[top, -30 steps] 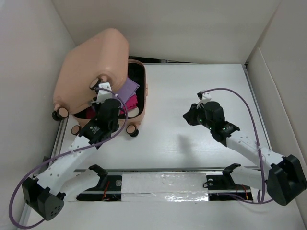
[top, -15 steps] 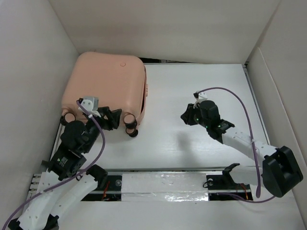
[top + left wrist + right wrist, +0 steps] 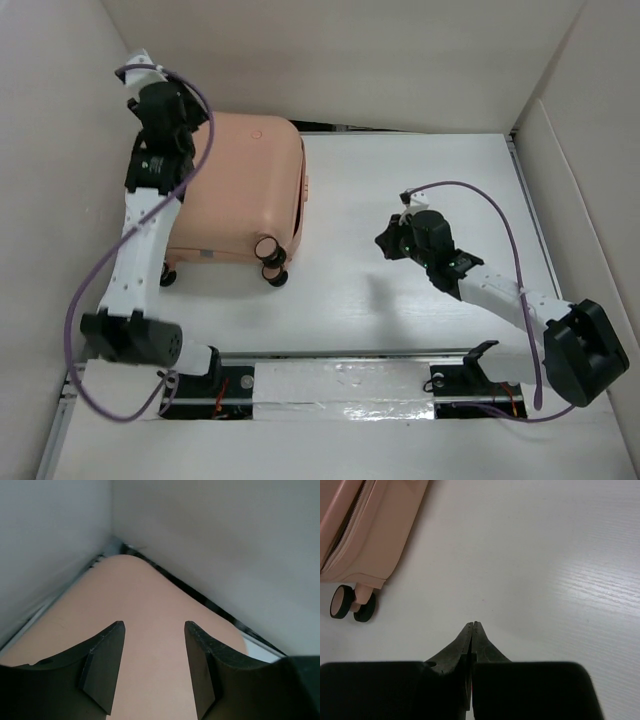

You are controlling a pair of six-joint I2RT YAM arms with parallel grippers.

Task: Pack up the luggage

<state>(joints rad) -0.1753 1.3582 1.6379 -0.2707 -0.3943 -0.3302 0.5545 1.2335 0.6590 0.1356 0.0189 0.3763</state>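
Pale walls (image 3: 350,60) box in a white table (image 3: 420,180) on three sides, with the arm bases along its 6 o'clock edge.

Seen from above, the suitcase (image 3: 240,180) is the biggest thing there. It lies flat at about 10 o'clock from the table's middle, close to the left wall, with its peach shell facing up and its lid shut. The right wrist view catches its zip (image 3: 345,530) running along the side of the shell.

Next in size, the left arm (image 3: 140,250) rises from its base at 7 o'clock and reaches up over the case's 11 o'clock corner. The right arm (image 3: 500,295) stretches from 5 o'clock toward the table's middle.

The left claw (image 3: 152,630) hangs above the peach shell with its two black fingers apart and nothing between them; whether it touches the shell cannot be told. The right claw (image 3: 472,625) is closed, its tips pressed together on nothing, over bare table at about 3 o'clock from the case and well apart from it.

A pair of pink-and-black wheels (image 3: 268,258) sticks out at the case's 5 o'clock corner, and one more wheel (image 3: 168,272) shows at 7 o'clock, partly behind the left arm.

A purple cable (image 3: 85,300) loops beside each arm
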